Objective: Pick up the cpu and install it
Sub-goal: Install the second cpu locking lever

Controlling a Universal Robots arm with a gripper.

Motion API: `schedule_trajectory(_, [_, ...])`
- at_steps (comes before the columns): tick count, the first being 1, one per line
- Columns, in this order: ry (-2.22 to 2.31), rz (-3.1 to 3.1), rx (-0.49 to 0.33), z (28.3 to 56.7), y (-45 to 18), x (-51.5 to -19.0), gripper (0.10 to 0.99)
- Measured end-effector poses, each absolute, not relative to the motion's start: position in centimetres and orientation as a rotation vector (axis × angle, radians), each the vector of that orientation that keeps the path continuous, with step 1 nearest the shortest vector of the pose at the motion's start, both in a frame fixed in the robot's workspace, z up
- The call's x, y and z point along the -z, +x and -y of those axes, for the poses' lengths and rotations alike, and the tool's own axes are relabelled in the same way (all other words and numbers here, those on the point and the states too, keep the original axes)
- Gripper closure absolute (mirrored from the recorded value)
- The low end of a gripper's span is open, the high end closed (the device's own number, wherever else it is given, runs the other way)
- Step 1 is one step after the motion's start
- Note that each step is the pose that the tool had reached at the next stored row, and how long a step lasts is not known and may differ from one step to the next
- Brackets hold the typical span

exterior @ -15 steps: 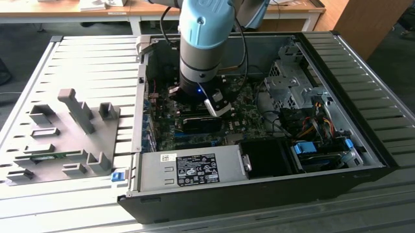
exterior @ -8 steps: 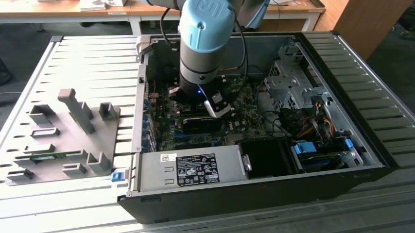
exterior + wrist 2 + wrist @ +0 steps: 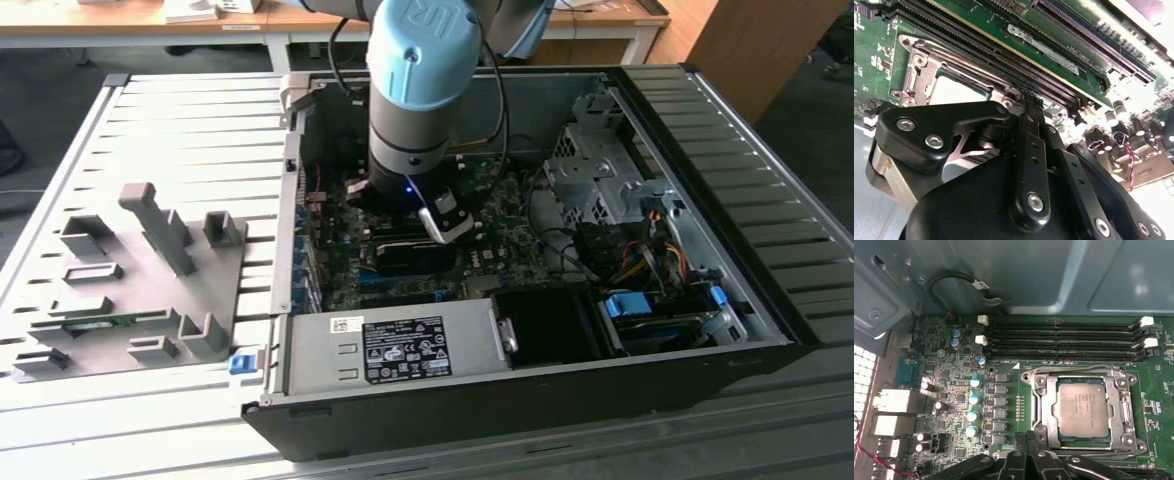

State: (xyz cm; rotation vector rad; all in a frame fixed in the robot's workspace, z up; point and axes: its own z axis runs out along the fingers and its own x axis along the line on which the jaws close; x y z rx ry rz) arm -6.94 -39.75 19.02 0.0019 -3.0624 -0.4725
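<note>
Gripper [image 3: 1026,460] above motherboard [image 3: 954,395], finger state unclear; cpu [image 3: 1082,409] already seated in socket [image 3: 1039,410], retention frame closed.

black hand [image 3: 1026,100] over motherboard [image 3: 984,20], cpu [image 3: 956,92] in socket [image 3: 916,70]

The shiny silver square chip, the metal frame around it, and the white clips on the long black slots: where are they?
Shiny silver square cpu chip [image 3: 1082,409], first wrist view, top centre.
Metal socket frame [image 3: 1040,407], first wrist view, side bar.
White slot clip [image 3: 982,319], first wrist view, its face.
</note>
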Motion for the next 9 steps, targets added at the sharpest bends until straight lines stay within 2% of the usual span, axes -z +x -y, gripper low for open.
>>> schedule_trajectory(9, [0.002,3.062,0.474,39.75,-6.96,-20.02,0.98])
